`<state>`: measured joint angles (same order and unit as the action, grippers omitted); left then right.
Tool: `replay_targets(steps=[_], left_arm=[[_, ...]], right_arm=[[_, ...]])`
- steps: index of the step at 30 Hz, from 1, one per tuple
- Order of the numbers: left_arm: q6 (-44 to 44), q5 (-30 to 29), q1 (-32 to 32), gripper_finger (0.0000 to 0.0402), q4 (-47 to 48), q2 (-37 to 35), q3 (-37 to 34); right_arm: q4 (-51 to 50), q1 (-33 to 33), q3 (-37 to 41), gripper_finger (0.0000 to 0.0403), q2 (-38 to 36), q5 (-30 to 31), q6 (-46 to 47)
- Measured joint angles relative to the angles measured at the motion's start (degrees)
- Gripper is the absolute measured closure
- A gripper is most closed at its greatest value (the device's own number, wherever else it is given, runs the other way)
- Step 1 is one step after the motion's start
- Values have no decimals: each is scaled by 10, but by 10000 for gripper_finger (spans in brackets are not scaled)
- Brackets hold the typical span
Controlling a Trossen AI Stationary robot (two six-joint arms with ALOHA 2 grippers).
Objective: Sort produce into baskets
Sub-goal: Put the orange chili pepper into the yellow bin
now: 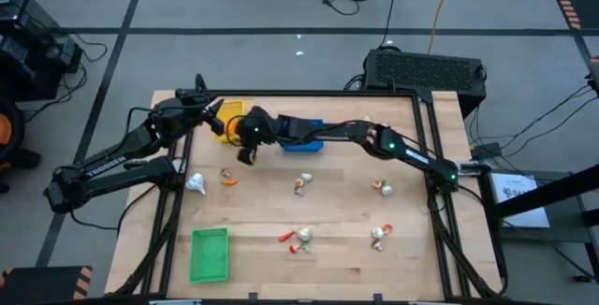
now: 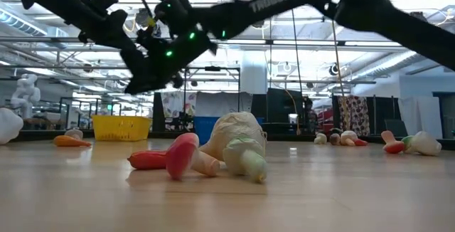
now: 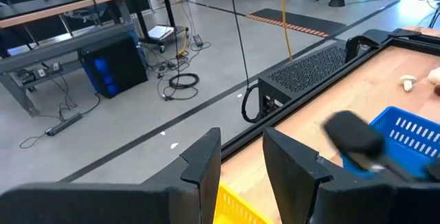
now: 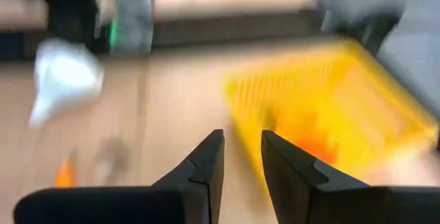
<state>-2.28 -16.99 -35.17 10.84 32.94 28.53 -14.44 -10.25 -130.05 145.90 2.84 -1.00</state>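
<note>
The right hand (image 1: 247, 152) hangs just off the table side of the yellow basket (image 1: 230, 123), near the far-left part of the table; its fingers stand a little apart with nothing between them, and an orange blur shows inside the basket in its wrist view. My judgement: a carrot piece has just gone in, and the step in hand is the move off toward the next piece. The left hand (image 1: 214, 115) waits over the far-left corner beside the same basket, fingers slightly apart and empty.

The next move calls for a reach to the closest loose piece, probably the small orange carrot (image 1: 230, 180) or the whitish garlic bulb (image 1: 196, 184) lying near the left edge, then a low, centred pinch, since these pieces are tiny.

The blue basket (image 1: 309, 137) sits beside the yellow one toward the far edge, partly under the right arm; the green basket (image 1: 209, 254) lies at the near-left corner. Red-and-white pieces (image 1: 299, 239) and more pale bulbs are scattered across the middle and right of the table (image 1: 337, 254).
</note>
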Motion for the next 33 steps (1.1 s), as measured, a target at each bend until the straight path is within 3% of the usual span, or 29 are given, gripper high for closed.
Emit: replay_targets(steps=[8,13,21,33], left_arm=[[0,0,0,283,5,0,0],[0,1,0,283,4,0,0],[4,2,0,283,6,0,0],[19,3,0,283,1,1,0]], right_arm=[[-450,29,-1,314,-118,-5,54],[-567,65,0,314,-143,-68,100],[-556,163,14,314,-135,-90,90],[-330,275,102,314,-127,-89,-9]])
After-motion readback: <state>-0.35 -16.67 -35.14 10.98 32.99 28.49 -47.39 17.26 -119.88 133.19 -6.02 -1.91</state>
